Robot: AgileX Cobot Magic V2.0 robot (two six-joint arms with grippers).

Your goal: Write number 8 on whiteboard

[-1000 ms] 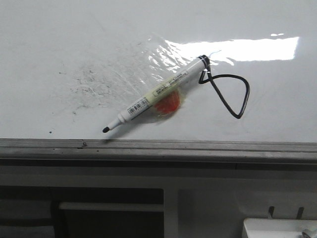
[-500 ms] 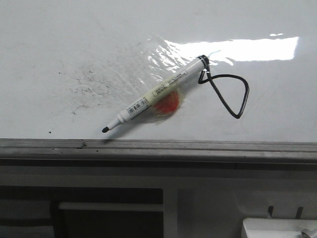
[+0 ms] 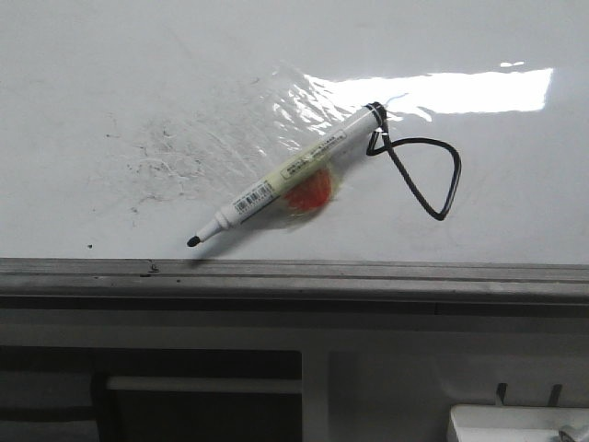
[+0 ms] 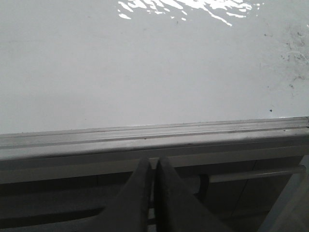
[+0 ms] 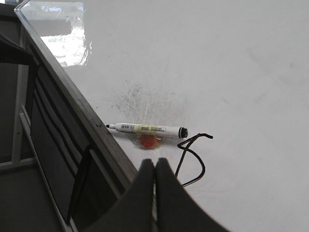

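Observation:
The whiteboard (image 3: 110, 74) lies flat and glossy, with a grey metal rail along its near edge. On it is the number 8 (image 3: 419, 191), a thin black lopsided loop with a small knot beside the marker's cap end. A white marker (image 3: 285, 175) lies loose and slanted over a wrinkled tape patch and an orange spot (image 3: 311, 195). No gripper touches it. My right gripper (image 5: 155, 163) is shut and empty, hovering near the rail, short of the marker (image 5: 147, 128) and the number 8 (image 5: 203, 168). My left gripper (image 4: 153, 162) is shut and empty, below the rail (image 4: 145, 140).
Grey speckled smudges of old ink (image 3: 156, 157) spread left of the marker. The board's grey rail (image 3: 294, 274) runs across the front, with dark frame openings below it. A white object (image 3: 515, 424) shows at the lower right corner.

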